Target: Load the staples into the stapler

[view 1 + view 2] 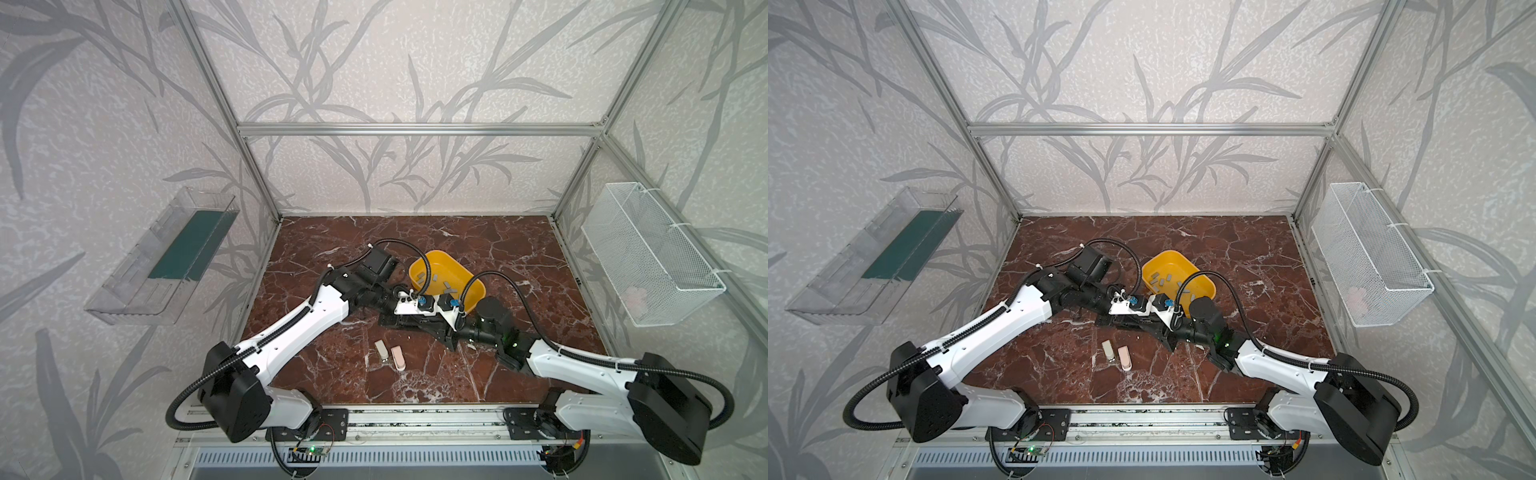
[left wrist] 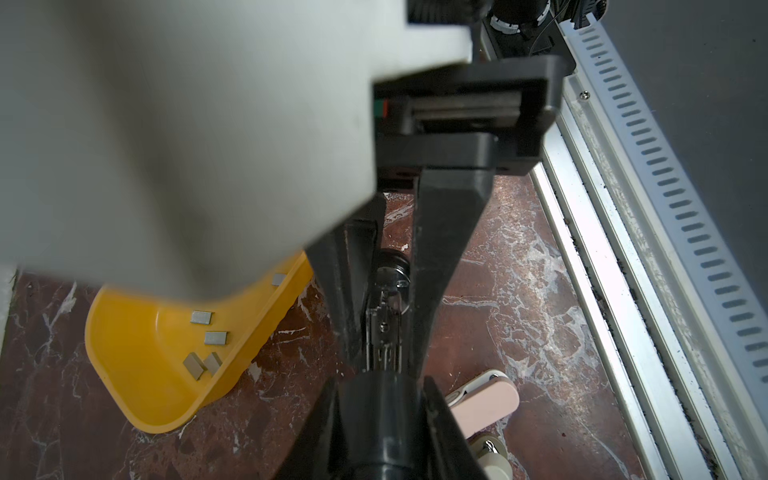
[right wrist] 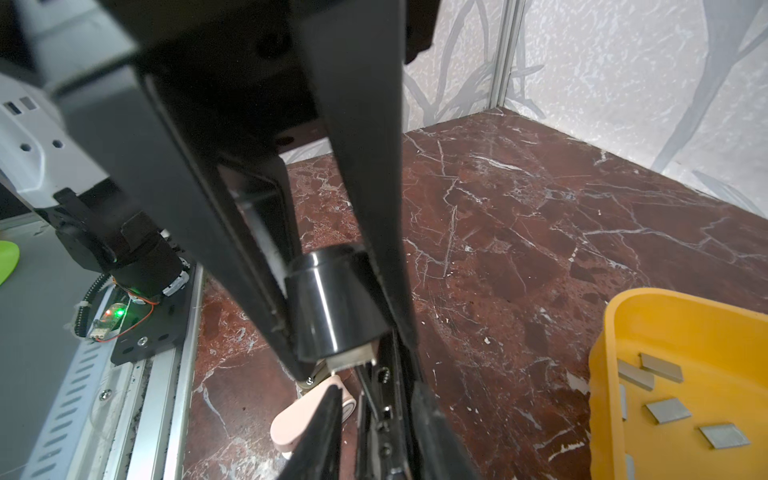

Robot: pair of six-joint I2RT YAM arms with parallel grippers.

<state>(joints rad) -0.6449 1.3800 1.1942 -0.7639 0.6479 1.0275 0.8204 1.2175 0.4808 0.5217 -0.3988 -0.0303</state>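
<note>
While both arms meet at the table's middle, I see the left gripper (image 2: 382, 361) clenched on the glossy rounded black end of the small black stapler (image 2: 390, 282). The right gripper (image 3: 353, 345) is closing on that stapler's bare metal channel. What matters to me next is where the staples (image 3: 668, 410), short flat grey metal strips, lie. They sit loose in the yellow plastic tub (image 1: 440, 259), at about one o'clock from the stapler in both top views and just beside it. The stapler's long axis runs roughly ten to four o'clock, in line with the two grippers. I judge the right arm nearer (its wrist sits just beside the tub's near corner). A pink mini stapler (image 1: 397, 358) and a beige mini stapler (image 1: 381, 350) lie at seven o'clock, apart.
</note>
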